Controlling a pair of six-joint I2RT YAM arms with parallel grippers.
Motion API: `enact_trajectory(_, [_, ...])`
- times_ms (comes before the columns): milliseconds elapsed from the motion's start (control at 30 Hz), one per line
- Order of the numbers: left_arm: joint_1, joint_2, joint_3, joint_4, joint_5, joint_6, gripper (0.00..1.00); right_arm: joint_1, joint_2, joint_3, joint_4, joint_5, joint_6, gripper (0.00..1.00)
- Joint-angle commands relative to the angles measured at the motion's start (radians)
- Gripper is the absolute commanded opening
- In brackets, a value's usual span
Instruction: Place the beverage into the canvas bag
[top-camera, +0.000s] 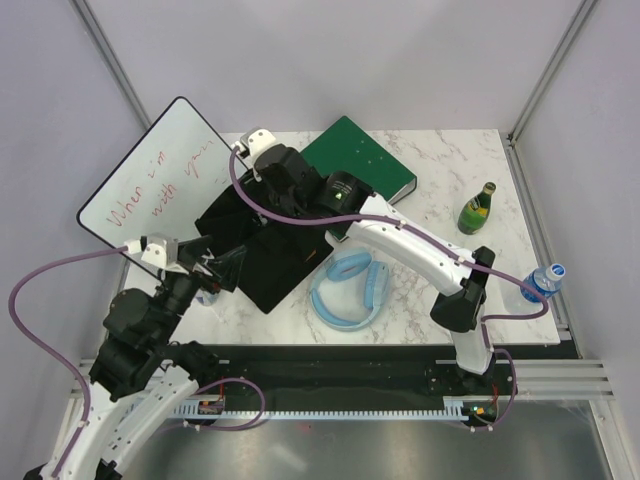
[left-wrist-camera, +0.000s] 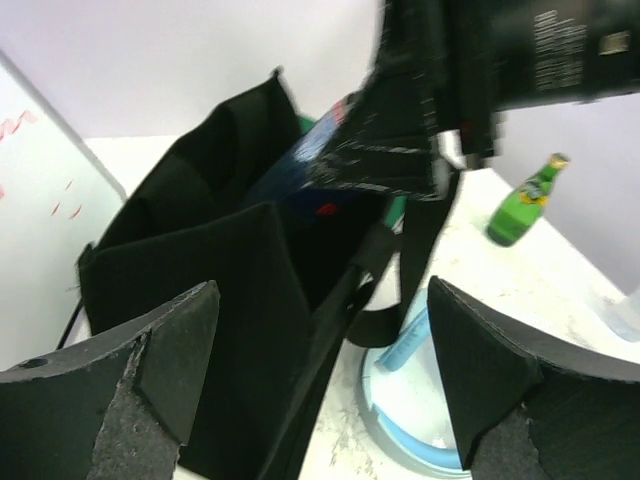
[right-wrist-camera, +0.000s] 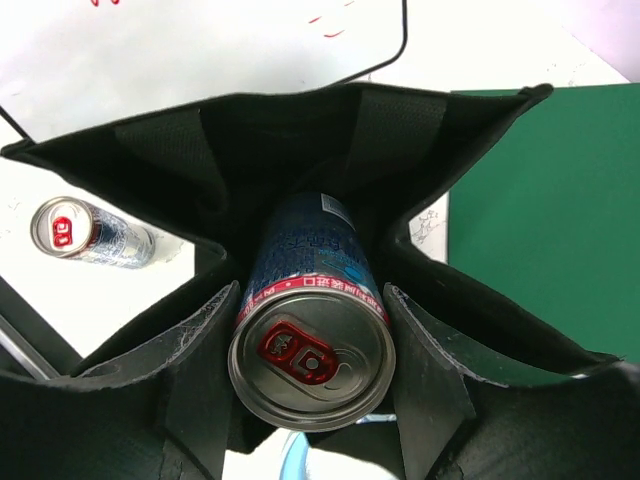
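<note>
Lying on white marble table (top-camera: 450, 160): canvas bag (top-camera: 270, 275) | walls (top-camera: 350, 50) pale lilac

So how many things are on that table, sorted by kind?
Cans: 2, blue can and second can
Bottles: 2, green bottle and water bottle
Bags: 1, black canvas bag
Binders: 1, green binder
Whiteboards: 1, whiteboard
Headphones: 1, blue headphones
Total: 8
</note>
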Motion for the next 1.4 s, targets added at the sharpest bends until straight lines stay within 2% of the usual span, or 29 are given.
enact_trajectory(0, [0.004,0.107,0.065,-0.114,-0.232,-0.046,0.90,0.002,-0.074,0.044,0.060,0.009,-0.008,0.00])
enact_trajectory(100, [0.004,0.193,0.144,-0.191,-0.280,-0.103,0.92,0.002,-0.077,0.034,0.031,0.008,-0.006,0.00])
enact_trajectory(167, [0.004,0.222,0.178,-0.244,-0.262,-0.124,0.92,0.002,-0.085,0.025,0.017,0.011,-0.012,0.00])
enact_trajectory(233, [0.006,0.250,0.208,-0.253,-0.211,-0.128,0.91,-0.003,-0.086,0.026,0.009,0.009,-0.015,0.00])
enact_trajectory(400, [0.004,0.320,0.238,-0.267,-0.214,-0.135,0.89,-0.009,-0.086,0.002,-0.005,-0.003,-0.019,0.00])
enact_trajectory(567, [0.004,0.402,0.252,-0.270,-0.154,-0.167,0.87,-0.016,-0.097,-0.018,-0.006,-0.009,-0.020,0.00])
enact_trajectory(667, [0.004,0.434,0.260,-0.299,-0.133,-0.186,0.80,-0.033,-0.096,-0.017,-0.008,-0.035,-0.011,0.00])
enact_trajectory(733, [0.004,0.457,0.275,-0.340,-0.160,-0.189,0.60,-0.041,-0.086,-0.017,-0.008,-0.052,-0.006,0.00])
enact_trajectory(767, [0.004,0.459,0.290,-0.354,-0.167,-0.189,0.46,-0.039,-0.074,-0.017,-0.009,-0.072,-0.003,0.00])
enact_trajectory(800, [0.004,0.457,0.300,-0.374,-0.174,-0.190,0.22,-0.041,-0.066,-0.017,-0.011,-0.075,-0.002,0.00])
enact_trajectory(900, [0.004,0.442,0.338,-0.397,-0.183,-0.194,0.02,-0.039,-0.050,-0.020,-0.020,-0.074,0.006,0.00])
enact_trajectory(1133, [0.004,0.419,0.306,-0.405,-0.176,-0.223,0.02,0.000,0.044,0.129,-0.015,-0.187,0.020,0.00])
enact_trajectory(1367, [0.004,0.380,0.284,-0.376,-0.176,-0.217,0.02,0.014,0.092,0.049,0.040,-0.201,0.029,0.00])
